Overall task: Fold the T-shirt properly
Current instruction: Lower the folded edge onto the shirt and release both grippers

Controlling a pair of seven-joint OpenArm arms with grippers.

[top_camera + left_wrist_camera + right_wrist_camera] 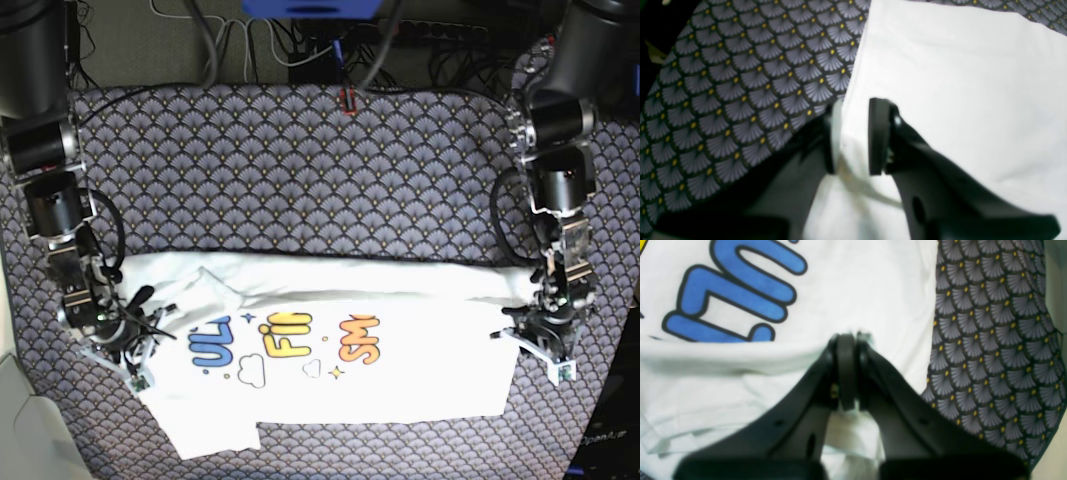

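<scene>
The white T-shirt (400, 395) lies spread across the table's front half, its upper part folded down so the coloured print faces up. In the base view my left gripper (540, 340) sits at the shirt's right edge. The left wrist view shows that gripper (855, 136) with its jaws apart and a loose edge of the plain white cloth (957, 83) lying between them. My right gripper (135, 355) is at the shirt's left edge. Seen from the right wrist, it (848, 336) is shut on a pinch of the shirt (857, 290) beside the blue letters (736, 293).
A dark tablecloth (300, 170) with a grey fan pattern and yellow dots covers the table. Cables and a power strip (330, 45) run along the far edge, near a small red object (348, 100). Beyond the cloth's right side lies the table edge (1053, 290).
</scene>
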